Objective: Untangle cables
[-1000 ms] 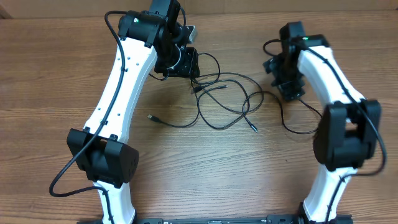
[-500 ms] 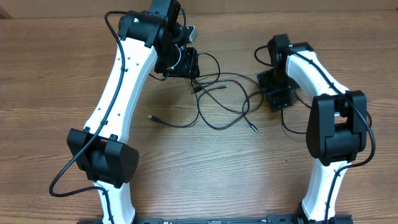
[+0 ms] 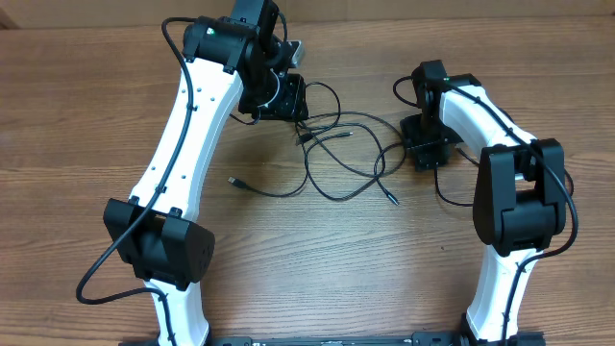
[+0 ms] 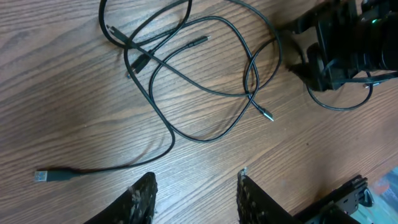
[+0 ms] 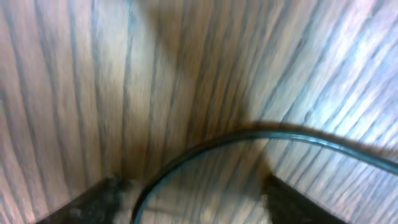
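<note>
Right arm repositioned toward the cable tangle.
The white-and-black right arm has folded inward, and its black two-finger right gripper has travelled left and nearer. It now sits at the right edge of the thin black cables, low over the table, with one strand crossing between its fingertips.

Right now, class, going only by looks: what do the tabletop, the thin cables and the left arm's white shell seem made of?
The tabletop looks like wood or wood-look laminate, matte brown with long grain lines. The cables seem rubber- or plastic-sheathed: black, slightly glossy, lying in loose loops. The left arm's shell is likely moulded plastic, smooth white; painted metal is possible.
</note>
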`<state>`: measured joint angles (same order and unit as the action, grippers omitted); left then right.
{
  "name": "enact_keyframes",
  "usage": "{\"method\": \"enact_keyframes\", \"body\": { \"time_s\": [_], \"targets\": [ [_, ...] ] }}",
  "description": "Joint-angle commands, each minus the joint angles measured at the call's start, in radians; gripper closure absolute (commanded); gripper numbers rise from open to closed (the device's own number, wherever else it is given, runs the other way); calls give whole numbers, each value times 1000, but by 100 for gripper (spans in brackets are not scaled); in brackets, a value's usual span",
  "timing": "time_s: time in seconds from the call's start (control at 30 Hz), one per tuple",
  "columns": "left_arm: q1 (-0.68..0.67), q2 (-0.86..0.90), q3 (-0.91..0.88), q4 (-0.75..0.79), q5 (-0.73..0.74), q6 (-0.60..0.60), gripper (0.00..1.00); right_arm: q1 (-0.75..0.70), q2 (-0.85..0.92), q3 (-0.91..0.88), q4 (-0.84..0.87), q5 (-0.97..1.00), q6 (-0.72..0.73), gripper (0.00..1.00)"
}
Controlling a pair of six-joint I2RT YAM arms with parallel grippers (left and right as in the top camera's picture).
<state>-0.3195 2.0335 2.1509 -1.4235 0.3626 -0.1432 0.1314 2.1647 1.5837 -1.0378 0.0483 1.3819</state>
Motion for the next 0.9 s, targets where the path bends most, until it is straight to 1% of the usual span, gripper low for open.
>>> {"method": "enact_keyframes", "body": {
  "time_s": [0.0,0.03,0.13,0.2,0.27,0.4,0.53,0.7,0.77,0.87],
  "targets": [
    [-8,5,4,-5,-6,8,58,-4,-10,-12,4,64,-15,50],
    [-8,5,4,-4,-6,8,58,-4,-10,-12,5,64,-21,61],
    [-8,5,4,-5,-6,8,58,-4,-10,-12,3,63,-22,79],
    [-8,5,4,-5,-6,8,58,-5,-10,-12,-5,63,-36,87],
    [-8,5,4,-6,-6,8,59,-8,-12,-7,-10,64,-90,96],
    [-8,5,4,-5,-7,8,58,-33,-32,41,-58,81,-208,96],
    [-8,5,4,2,-7,9,58,-74,-90,127,-137,132,-312,96],
    [-8,5,4,11,-7,9,58,-116,-184,271,-189,126,-509,96],
    [-8,5,4,11,-8,9,58,-120,-227,337,-200,80,-616,96],
    [-8,5,4,15,-8,9,58,-112,-282,425,-193,-53,-810,96]
  ]
}}
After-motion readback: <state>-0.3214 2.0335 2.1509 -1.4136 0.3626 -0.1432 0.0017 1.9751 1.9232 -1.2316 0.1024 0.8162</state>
